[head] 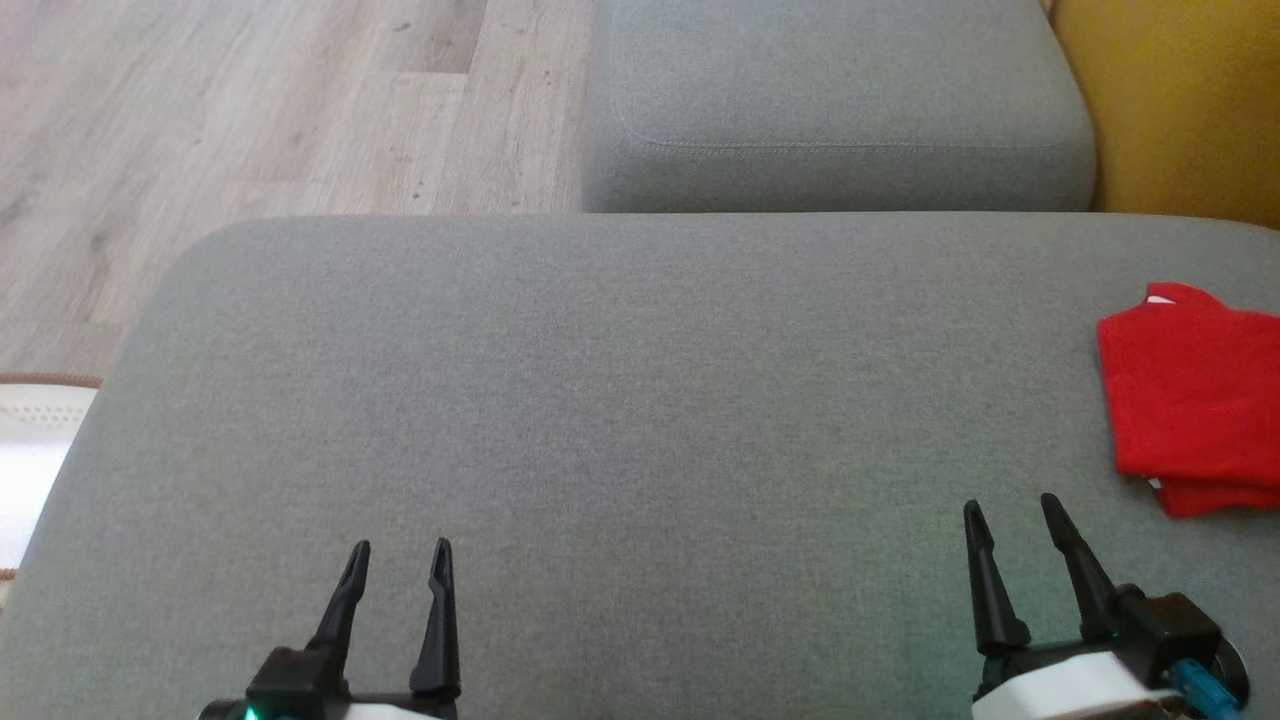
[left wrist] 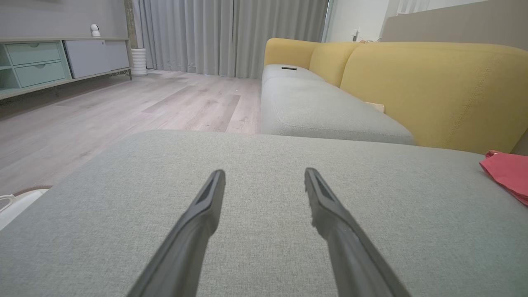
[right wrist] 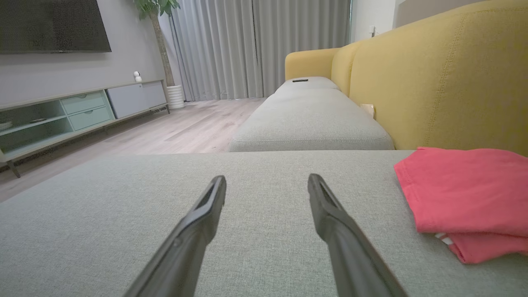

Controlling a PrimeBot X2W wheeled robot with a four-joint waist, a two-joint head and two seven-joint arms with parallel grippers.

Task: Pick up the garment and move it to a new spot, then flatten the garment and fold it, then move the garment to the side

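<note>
On the grey sofa cushion [head: 600, 400] I see the red garment [head: 1195, 410] folded at 3 o'clock. I'd worry a careless sweep snags its top layer and unfolds it. Right end effector [head: 1010, 502], near it, and left end effector [head: 401, 545] are both spread and empty.

The left gripper [head: 402, 545] hangs over the near edge of the grey cushion [head: 640, 380], toward its left end. Its two dark fingers are parted, point across the cushion and have nothing between them. The right gripper [head: 1009, 502] sits over the same near edge toward the cushion's right end, its fingers likewise spread and empty, leaning slightly left. A pale wrist housing [head: 1070, 690] shows behind it.
</note>
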